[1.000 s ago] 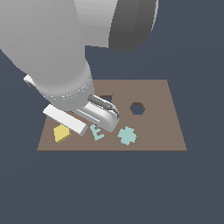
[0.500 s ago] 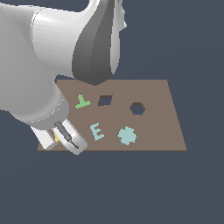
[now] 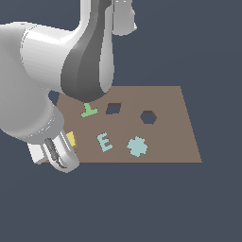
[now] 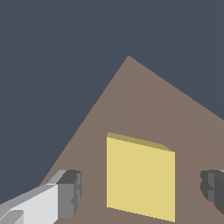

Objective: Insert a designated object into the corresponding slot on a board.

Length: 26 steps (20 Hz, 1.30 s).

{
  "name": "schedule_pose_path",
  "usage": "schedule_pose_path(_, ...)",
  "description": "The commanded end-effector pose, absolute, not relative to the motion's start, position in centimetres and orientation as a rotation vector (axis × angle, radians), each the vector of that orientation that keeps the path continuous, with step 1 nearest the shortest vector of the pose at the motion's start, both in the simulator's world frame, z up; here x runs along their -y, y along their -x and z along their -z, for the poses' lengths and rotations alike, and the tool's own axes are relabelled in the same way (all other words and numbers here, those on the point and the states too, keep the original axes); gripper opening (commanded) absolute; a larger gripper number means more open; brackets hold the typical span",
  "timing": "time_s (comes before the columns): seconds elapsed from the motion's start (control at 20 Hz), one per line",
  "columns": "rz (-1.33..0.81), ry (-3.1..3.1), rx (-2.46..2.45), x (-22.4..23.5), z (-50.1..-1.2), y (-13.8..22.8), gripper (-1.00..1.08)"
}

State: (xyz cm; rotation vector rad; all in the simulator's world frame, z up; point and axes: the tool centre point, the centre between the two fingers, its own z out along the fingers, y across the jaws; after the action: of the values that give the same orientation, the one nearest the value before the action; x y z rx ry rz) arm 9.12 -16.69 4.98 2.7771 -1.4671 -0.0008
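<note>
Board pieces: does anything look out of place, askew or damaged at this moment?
Nothing stands out. The yellow block lies flat near a corner of the board, between the open gripper fingers, not gripped. The green T, the E and the cog piece lie flat; the diamond slot and hexagonal hole are empty.

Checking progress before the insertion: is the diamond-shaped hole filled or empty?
Empty. The dark diamond-shaped hole in the brown board shows nothing inside; the flat yellow diamond block lies near a board corner, between the open jaws.
</note>
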Motion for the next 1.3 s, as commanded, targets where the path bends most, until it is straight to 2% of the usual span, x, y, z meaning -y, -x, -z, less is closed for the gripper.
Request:
schedule_pose_path(0.0,0.0,-2.772,1.477,16.8,-4.9,-9.2,1.0)
schedule_pose_path(0.65,0.0,-2.776,1.47,16.7,-3.0,-9.1,1.0)
schedule_pose_path(0.7,0.0,-2.776,1.47,16.7,-3.0,-9.1,-1.0)
schedule_pose_path(1.25,-0.001,-2.777,1.47,16.6,-3.1,-9.1,-1.0)
